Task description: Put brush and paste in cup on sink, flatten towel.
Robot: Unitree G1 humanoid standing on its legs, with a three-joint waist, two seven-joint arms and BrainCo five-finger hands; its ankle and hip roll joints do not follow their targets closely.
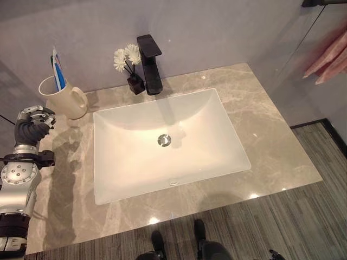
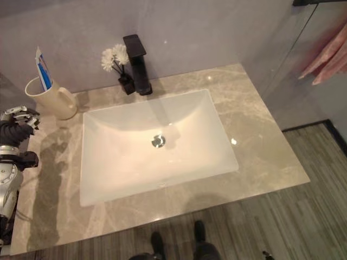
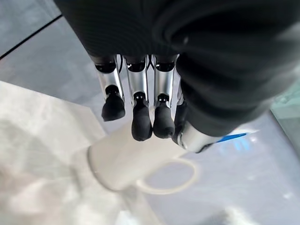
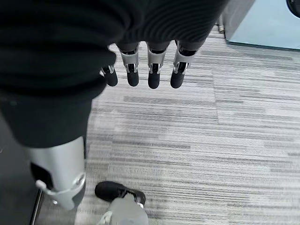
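cup [image 1: 60, 96] on counter [image 1: 265, 141], left of sink [image 1: 165, 142] | paste [image 1: 57, 69] in cup | faucet [image 1: 150, 64] behind sink | flowers [image 1: 128, 60] left of faucet

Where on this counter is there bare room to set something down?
The wide stretch of counter right of the sink is bare, and so is the front strip. The back left is crowded: cup, left hand, flowers, faucet.

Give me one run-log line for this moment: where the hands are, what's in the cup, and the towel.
left hand: empty, fingers curled, beside cup | cup: toothpaste inside, brush not discernible | right hand: idle over floor | towel: on rail, untouched
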